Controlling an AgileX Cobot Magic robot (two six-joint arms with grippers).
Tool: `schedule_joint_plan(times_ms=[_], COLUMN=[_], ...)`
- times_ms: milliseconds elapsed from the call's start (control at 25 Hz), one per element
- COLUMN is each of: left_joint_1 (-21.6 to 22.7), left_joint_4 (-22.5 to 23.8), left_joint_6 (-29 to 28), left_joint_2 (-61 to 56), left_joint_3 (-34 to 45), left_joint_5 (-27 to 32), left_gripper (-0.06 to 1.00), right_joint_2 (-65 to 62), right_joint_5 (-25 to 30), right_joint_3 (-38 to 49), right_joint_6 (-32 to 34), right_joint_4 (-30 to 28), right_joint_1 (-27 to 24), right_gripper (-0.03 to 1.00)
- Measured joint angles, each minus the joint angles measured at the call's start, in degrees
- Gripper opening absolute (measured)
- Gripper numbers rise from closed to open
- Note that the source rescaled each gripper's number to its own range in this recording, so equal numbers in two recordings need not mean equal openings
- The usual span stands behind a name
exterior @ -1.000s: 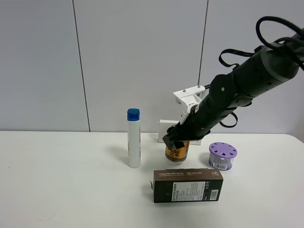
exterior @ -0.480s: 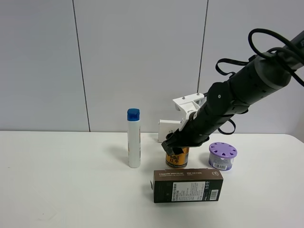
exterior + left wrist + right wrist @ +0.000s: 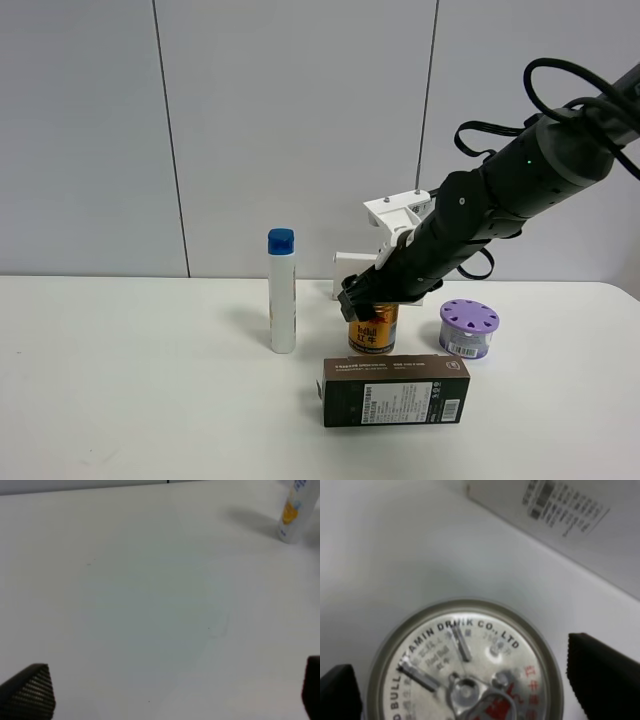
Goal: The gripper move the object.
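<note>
Right wrist view: I see my right gripper with jaws apart, straddling the can; left gripper spread wide above the table.

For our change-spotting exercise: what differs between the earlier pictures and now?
The right gripper sank a little and shifted left over the Red Bull can, its fingers now flanking the top; whether they grip is unclear. The can sits slightly lower in view. The bottle, box and purple-lidded container stayed put.

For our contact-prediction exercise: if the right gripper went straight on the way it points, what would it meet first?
Probably the gold can, whose silver top lies straight ahead of the right gripper; the open jaws look set to pass either side.
</note>
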Motion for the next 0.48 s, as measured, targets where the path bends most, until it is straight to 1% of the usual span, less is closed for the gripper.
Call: schedule_joint_plan(times_ms=[40,120,360,440,480], left_joint_1=[0.0,0.0,0.0,0.0,0.0], left_joint_4=[0.0,0.0,0.0,0.0,0.0], left_joint_6=[0.0,0.0,0.0,0.0,0.0], left_joint_2=[0.0,0.0,0.0,0.0,0.0], left_joint_3=[0.0,0.0,0.0,0.0,0.0], left_joint_5=[0.0,0.0,0.0,0.0,0.0], left_gripper=[1.00,1.00,1.00,1.00,1.00], right_joint_2=[-0.1,-0.1,-2.6,-4.1,-4.8], right_joint_5=[0.0,0.0,0.0,0.1,0.4], right_joint_3=[0.0,0.0,0.0,0.0,0.0], right_joint_6=[0.0,0.0,0.1,0.7,1.3], right_joint_4=[0.0,0.0,-0.9,-2.1,-2.5], right_joint_1=[0.0,0.0,0.0,0.0,0.0], right_gripper=[0.57,0.61,0.65,0.75,0.83])
